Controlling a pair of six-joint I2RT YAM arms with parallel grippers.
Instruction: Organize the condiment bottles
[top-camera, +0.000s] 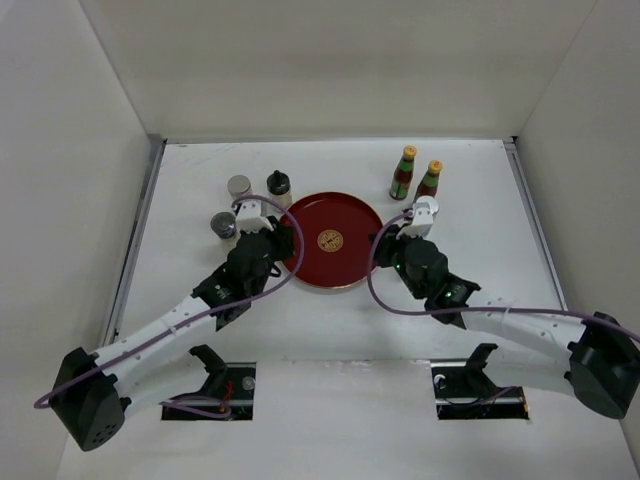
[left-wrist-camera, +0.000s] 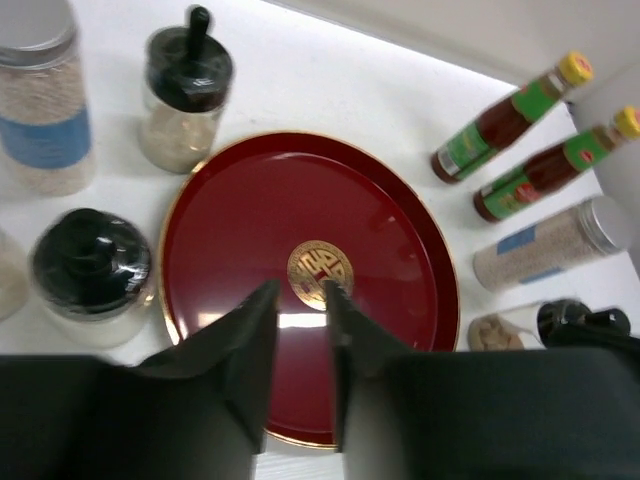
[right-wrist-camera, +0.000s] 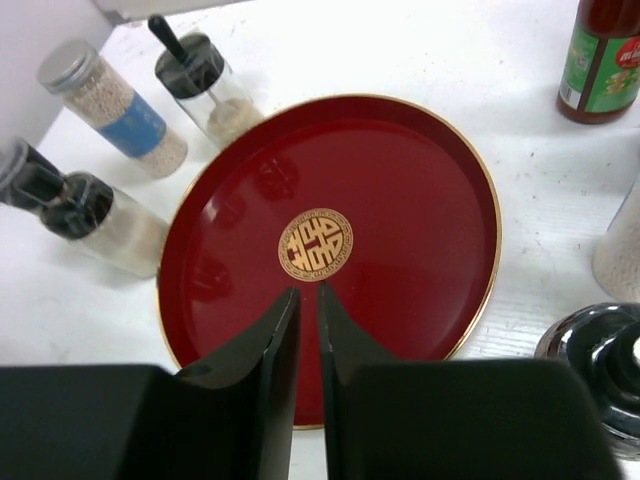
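Observation:
Two slim dark sauce bottles with yellow caps stand behind the round red tray, to its right. A silver-topped white cylinder and three dark-lidded jars stand left of the tray. In the left wrist view another silver-topped cylinder and a dark-lidded jar stand right of the tray; the right arm hides them from above. My left gripper is slightly open and empty over the tray's left edge. My right gripper is shut and empty over its right edge.
White walls close in the table on the left, back and right. The tray with its gold emblem holds nothing. A dark, shiny lid sits close to my right gripper's right side.

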